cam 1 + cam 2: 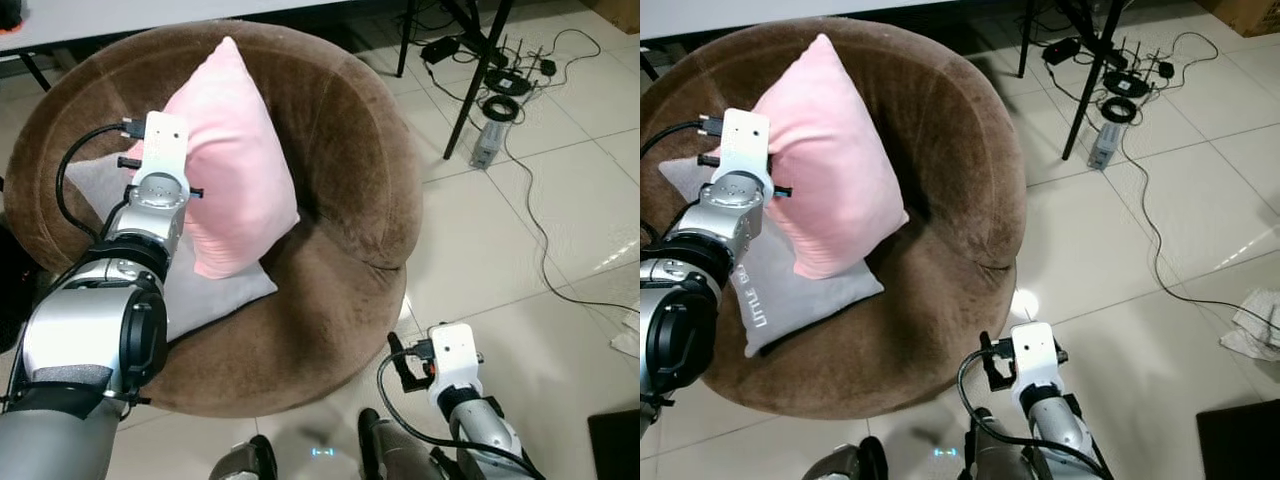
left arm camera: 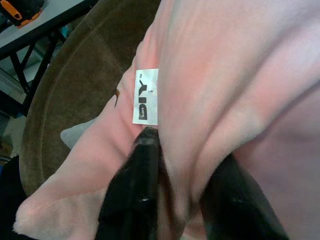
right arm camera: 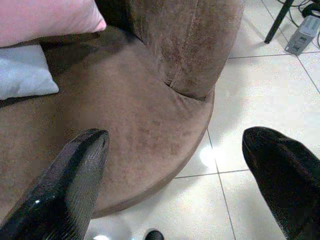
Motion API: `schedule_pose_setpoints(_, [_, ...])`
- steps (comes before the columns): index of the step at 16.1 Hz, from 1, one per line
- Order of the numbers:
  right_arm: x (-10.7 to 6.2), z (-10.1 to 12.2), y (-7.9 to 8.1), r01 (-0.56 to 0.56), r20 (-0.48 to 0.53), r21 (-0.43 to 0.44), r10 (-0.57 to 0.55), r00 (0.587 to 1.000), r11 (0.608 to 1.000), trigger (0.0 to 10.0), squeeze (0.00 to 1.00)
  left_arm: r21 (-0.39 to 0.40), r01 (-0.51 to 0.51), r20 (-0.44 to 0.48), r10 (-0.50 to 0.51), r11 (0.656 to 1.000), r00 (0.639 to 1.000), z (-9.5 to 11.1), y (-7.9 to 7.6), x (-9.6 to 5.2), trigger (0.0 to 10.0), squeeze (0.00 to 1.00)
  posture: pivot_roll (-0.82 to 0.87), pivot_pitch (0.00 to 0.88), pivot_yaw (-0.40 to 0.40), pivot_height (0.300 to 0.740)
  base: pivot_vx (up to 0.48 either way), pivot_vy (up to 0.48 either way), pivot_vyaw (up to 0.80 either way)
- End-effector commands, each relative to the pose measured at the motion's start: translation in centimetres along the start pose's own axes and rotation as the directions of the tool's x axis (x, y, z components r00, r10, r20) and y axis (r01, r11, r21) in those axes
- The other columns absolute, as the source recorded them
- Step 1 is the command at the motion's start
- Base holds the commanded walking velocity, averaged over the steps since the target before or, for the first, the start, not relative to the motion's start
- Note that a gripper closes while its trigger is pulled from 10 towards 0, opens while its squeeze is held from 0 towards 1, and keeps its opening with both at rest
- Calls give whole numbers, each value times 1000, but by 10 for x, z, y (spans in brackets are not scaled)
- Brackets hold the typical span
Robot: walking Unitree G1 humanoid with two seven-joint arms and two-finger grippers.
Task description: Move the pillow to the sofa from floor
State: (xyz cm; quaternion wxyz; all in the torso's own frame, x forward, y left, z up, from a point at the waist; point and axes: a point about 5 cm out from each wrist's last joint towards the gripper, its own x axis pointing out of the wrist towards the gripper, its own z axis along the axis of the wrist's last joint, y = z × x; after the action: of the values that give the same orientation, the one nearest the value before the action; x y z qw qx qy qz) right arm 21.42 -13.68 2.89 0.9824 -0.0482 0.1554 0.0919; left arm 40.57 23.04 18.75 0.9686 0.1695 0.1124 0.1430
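my left end effector [image 2: 182, 195] is pinched on the pink pillow [image 1: 235, 165], upright on the sofa [image 1: 340, 130] seat; right end effector [image 3: 185, 170] hangs wide below the sofa's front edge.

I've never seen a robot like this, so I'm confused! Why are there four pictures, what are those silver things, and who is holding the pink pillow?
The silver things are a robot's two arms. Two pictures come from cameras in its head, looking down. The other two come from small cameras on its wrists, looking along its black fingers.

The left gripper is pinching the edge of the pink pillow, which stands tilted on the round brown sofa, leaning partly on a grey pillow. The right gripper hangs open, low by the sofa's front edge, holding nothing. On the tiled floor behind lie black cables.
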Motion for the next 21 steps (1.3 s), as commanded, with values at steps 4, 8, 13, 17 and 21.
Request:
schedule_pose_setpoints(4, [-1, 2, 2, -13, -5, 6, 13, 1000, 1000, 10000, 0, -28, -45, -29, 45, 999, 999, -1, 12, 1, 10000, 1000, -304, 224, 13, 740, 0, 0, 0])
schedule_pose_setpoints(8, [0, 1, 2, -3, -7, 12, 3, 1000, 1000, 10000, 0, -54, -98, 123, 104, 994, 987, 51, 31, 2, 10000, 1000, -304, 212, 23, 740, 0, 0, 0])
schedule_pose_setpoints(13, [10, 5, 4, -1, 9, 17, 1, 1000, 1000, 10000, 0, 14, -64, 251, 58, 998, 966, 94, 29, -3, 10000, 1000, -269, 189, 32, 740, 0, 0, 0])
schedule_pose_setpoints(17, [24, 12, 8, -22, 31, 16, 21, 999, 1000, 10000, 0, 48, -39, 302, 22, 998, 953, 112, 25, -6, 10000, 0, -230, 143, 34, 740, 0, 0, 0])
schedule_pose_setpoints(21, [46, 27, 2, -20, 77, -7, 21, 997, 1000, 10000, 0, -13, 31, 349, -24, 999, 937, 115, 27, -7, 10000, 0, -153, 78, 7, 740, 0, 0, 0])
